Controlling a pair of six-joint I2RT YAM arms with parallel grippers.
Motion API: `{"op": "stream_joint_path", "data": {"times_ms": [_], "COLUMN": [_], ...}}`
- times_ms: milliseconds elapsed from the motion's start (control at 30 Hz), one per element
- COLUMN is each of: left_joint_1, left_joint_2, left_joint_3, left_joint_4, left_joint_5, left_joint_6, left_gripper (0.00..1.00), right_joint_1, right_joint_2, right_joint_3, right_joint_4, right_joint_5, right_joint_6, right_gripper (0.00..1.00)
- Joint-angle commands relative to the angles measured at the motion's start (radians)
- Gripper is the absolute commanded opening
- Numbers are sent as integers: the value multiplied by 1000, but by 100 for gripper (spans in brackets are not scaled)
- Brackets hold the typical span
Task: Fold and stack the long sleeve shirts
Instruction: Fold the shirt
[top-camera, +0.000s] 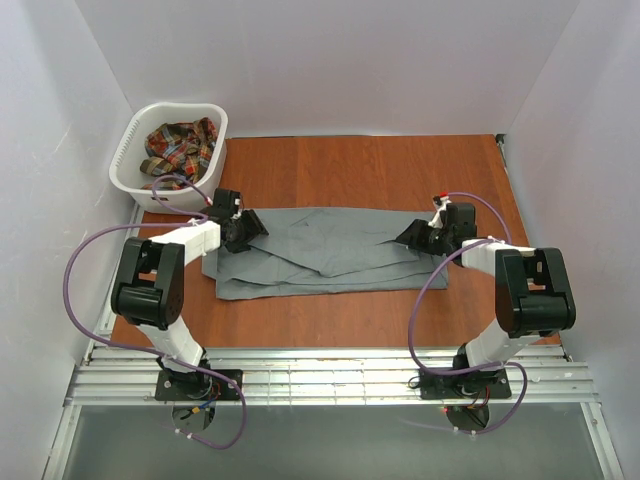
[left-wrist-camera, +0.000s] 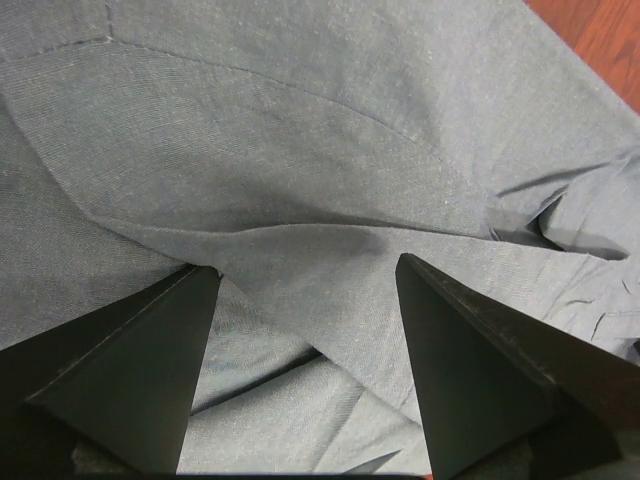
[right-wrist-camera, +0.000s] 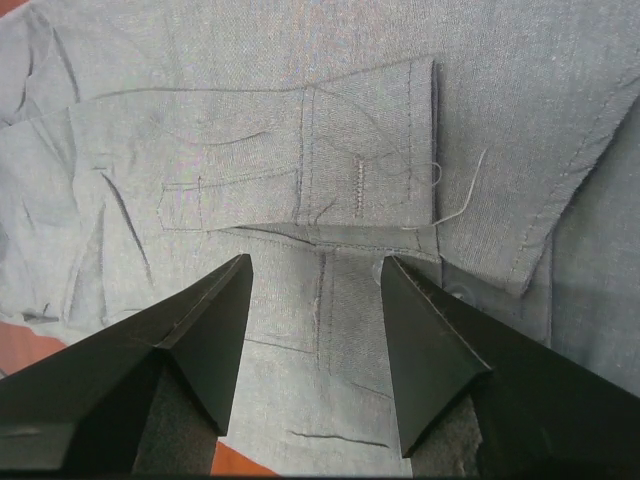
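Grey cloth covers the middle of the brown wooden counter: the plain grey shirt lies spread there, creased, running left to right. The left pincer sits low over its left end, jaws apart with a soft fold of cloth between them, nothing clamped. The right pincer is over the right end, jaws likewise apart and holding nothing, above a stitched sleeve cuff. The plaid shirt lies bunched in the white basket at the far left corner

Grey shirt matt woven cloth; table smooth wood.
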Motion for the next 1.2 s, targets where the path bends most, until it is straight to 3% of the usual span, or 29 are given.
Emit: {"op": "stream_joint_path", "data": {"times_ms": [0,200,367,467,633,700,800,867,967,1067,1167], "left_joint_1": [7,7,-3,-32,-114,-171,-215,-223,-221,-221,-221], "left_joint_2": [67,154,297,406,636,731,747,686,485,302,193], "left_joint_3": [0,103,265,357,727,895,983,942,759,629,525], "left_joint_4": [-32,-78,-107,-119,-216,-242,-233,-210,-101,-119,-161], "left_joint_5": [-70,-91,-91,-137,-151,-148,-136,-148,-209,-321,-378], "left_joint_6": [5,62,143,176,226,251,277,268,259,220,158], "left_gripper": [69,71,73,74,76,77,81,84,89,90,91], "right_joint_1": [-7,29,136,297,579,675,785,797,796,767,698], "right_joint_2": [25,-31,-262,-376,-504,-498,-478,-470,-473,-464,-415], "right_joint_3": [-12,-76,-134,-183,-259,-241,-147,-63,54,149,189], "right_joint_4": [-25,-333,-611,-733,-744,-741,-753,-765,-776,-782,-781], "right_joint_5": [65,174,207,228,227,242,308,317,392,533,570], "right_joint_6": [-59,-98,-106,-40,129,166,163,117,42,-58,-156], "right_gripper": [50,51,53,54,54,54,54,55,57,61,58]}}
